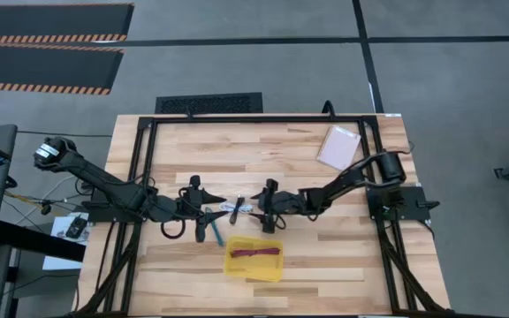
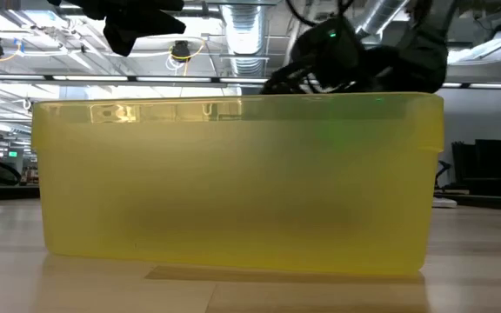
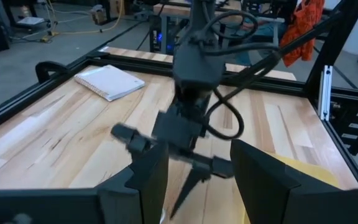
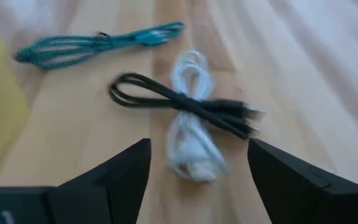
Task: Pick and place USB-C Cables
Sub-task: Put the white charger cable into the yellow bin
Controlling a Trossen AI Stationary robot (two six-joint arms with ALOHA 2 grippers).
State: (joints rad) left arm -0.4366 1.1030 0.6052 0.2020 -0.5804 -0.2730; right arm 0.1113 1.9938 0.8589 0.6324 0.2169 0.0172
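The white cable bundle (image 4: 191, 146) lies on the wooden table with the black cable (image 4: 179, 102) resting crosswise over it; in the high view this pair (image 1: 237, 209) sits between both grippers. The teal cable (image 4: 98, 43) (image 1: 212, 231) lies apart, nearer the table's front. The dark red cable (image 1: 256, 253) lies inside the yellow tray (image 1: 237, 267). My right gripper (image 4: 199, 144) (image 1: 265, 205) is open, its fingers standing above the white bundle's two sides. My left gripper (image 3: 199, 149) (image 1: 212, 205) is open too, just left of the cables, facing the right gripper.
The pale pink packet (image 1: 339, 146) (image 3: 110, 81) lies near the table's far right corner. A black frame rail (image 1: 254, 117) borders the table. The yellow tray (image 2: 233, 183) fills the low view, at the table's near middle. Bare wood shows around the cables.
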